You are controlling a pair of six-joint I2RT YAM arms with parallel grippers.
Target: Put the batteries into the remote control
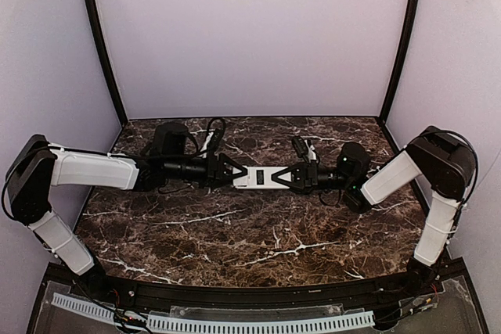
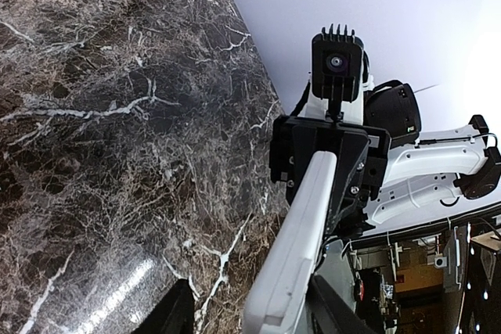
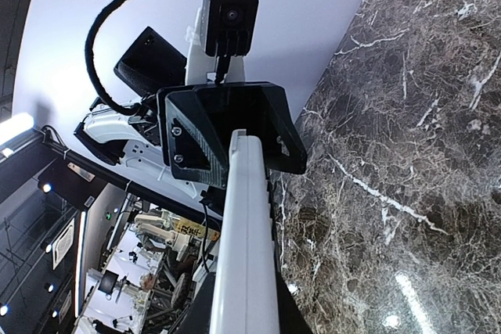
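the right gripper (image 1: 293, 177) is clamped on the right end of the remote control (image 1: 262, 176). the left gripper (image 1: 235, 171) sits around the remote's left end, jaws partly apart, with a gap showing beside one finger (image 2: 176, 312). the white remote hangs level between the two arms, above the middle of the dark marble table (image 1: 235, 240), towards its far side.

Left pincer (image 1: 238, 171) parted, right pincer (image 1: 287, 177) clamped
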